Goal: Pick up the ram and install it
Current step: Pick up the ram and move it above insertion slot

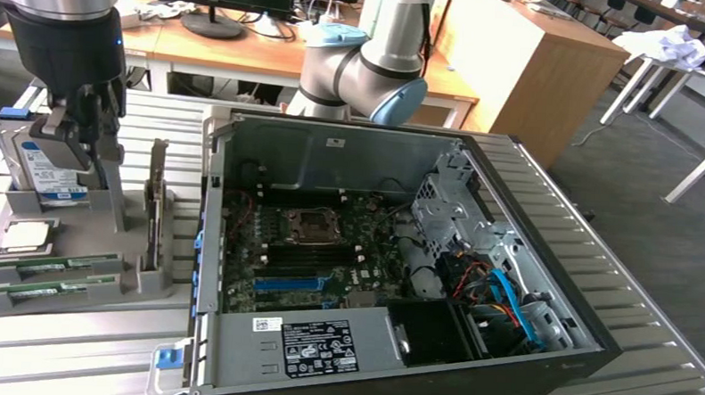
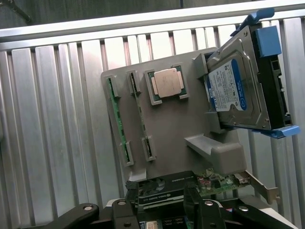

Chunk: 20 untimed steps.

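- The gripper (image 1: pixel 81 150) (image 2: pixel 159 210) has its jaws wide open and holds nothing
- The ram (image 1: pixel 61 264) (image 2: pixel 117 121) lies in a slot of the gray tray (image 2: pixel 171 129), well away from the jaws
- A green card (image 2: pixel 167 191) sits close to the jaws, and the blue drive (image 2: pixel 238 90) stands near them too

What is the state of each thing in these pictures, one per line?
claw: open, empty, above the holder
ram sticks: both in holder slots, not installed
processor: flat in its recess
hard drive: standing on edge in holder
graphics card: upright in holder
computer case: open, side panel off
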Each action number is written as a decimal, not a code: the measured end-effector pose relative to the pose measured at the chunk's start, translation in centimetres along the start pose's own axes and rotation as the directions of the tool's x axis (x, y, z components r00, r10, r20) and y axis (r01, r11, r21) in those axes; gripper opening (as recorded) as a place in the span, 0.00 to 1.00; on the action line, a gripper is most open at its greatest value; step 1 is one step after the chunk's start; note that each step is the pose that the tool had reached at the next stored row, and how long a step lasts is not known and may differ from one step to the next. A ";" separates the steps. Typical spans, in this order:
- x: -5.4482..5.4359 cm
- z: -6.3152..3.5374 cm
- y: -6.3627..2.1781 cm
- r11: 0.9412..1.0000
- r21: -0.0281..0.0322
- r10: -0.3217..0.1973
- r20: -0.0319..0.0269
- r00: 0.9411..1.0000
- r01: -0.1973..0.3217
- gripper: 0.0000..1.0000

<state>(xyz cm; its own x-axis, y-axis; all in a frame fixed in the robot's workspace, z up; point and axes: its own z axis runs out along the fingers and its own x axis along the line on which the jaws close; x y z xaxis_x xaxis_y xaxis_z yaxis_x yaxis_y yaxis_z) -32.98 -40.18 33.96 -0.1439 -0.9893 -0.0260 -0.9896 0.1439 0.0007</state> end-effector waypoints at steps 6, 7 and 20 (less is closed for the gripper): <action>0.0 0.12 0.00 1.000 0.000 0.000 0.000 1.000 0.000 0.50; 0.0 0.15 0.00 1.000 0.000 0.000 0.000 1.000 0.000 0.50; 0.0 0.41 0.00 1.000 0.000 0.000 0.000 1.000 0.000 0.50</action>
<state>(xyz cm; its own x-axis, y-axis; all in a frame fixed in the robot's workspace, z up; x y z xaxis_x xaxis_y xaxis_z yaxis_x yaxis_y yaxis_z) -32.98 -40.18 33.55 -0.1439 -0.9893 -0.0261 -0.9896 0.1439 0.0007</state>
